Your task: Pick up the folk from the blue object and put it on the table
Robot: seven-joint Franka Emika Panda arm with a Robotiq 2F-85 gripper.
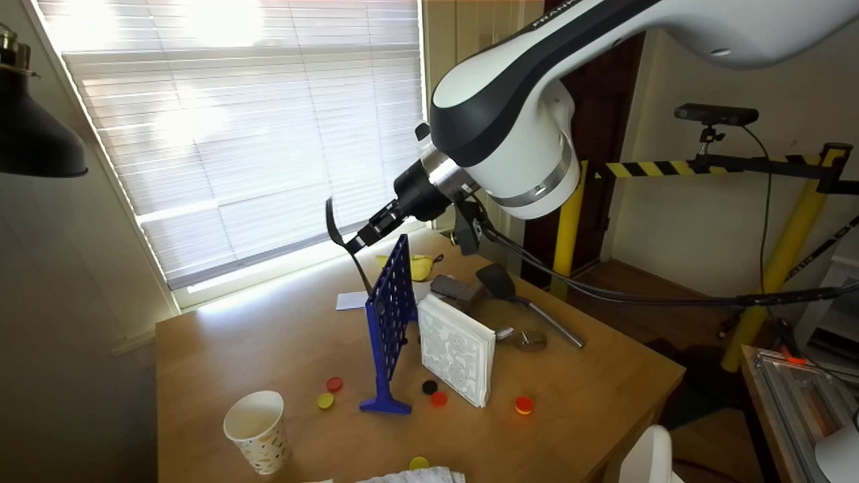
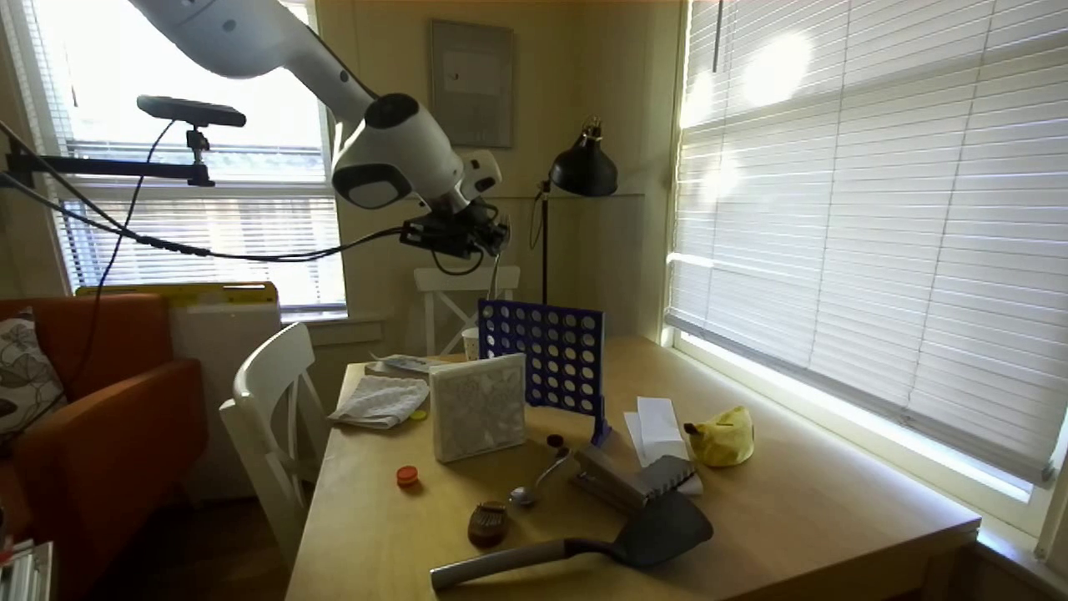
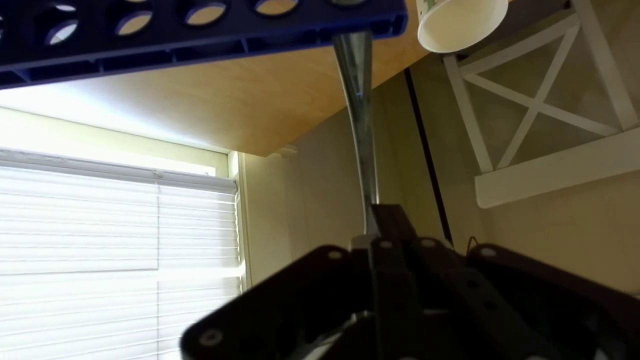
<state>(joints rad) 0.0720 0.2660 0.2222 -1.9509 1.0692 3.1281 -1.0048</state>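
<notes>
The fork (image 1: 333, 227) stands nearly upright, head up, over the top edge of the blue panel (image 1: 378, 339). My gripper (image 1: 356, 244) is shut on the middle of the fork. In the wrist view the silver handle (image 3: 361, 107) runs from my fingers (image 3: 377, 225) to the end of the panel's slotted top edge (image 3: 210, 37). I cannot tell whether the handle's end is inside the slot or just above it. In an exterior view the fork (image 2: 495, 280) also meets the panel's top corner (image 2: 561, 355). The panel stands upright on the wooden table (image 1: 268, 349).
A white patterned box (image 1: 456, 352) stands close beside the panel. A paper cup (image 1: 258, 433) and several discs (image 1: 334, 384) are on the table. A spatula (image 2: 659, 534), spoon (image 2: 542, 480), brush (image 2: 488, 524), grey tool (image 2: 613, 480) and yellow bag (image 2: 724, 436) lie around it.
</notes>
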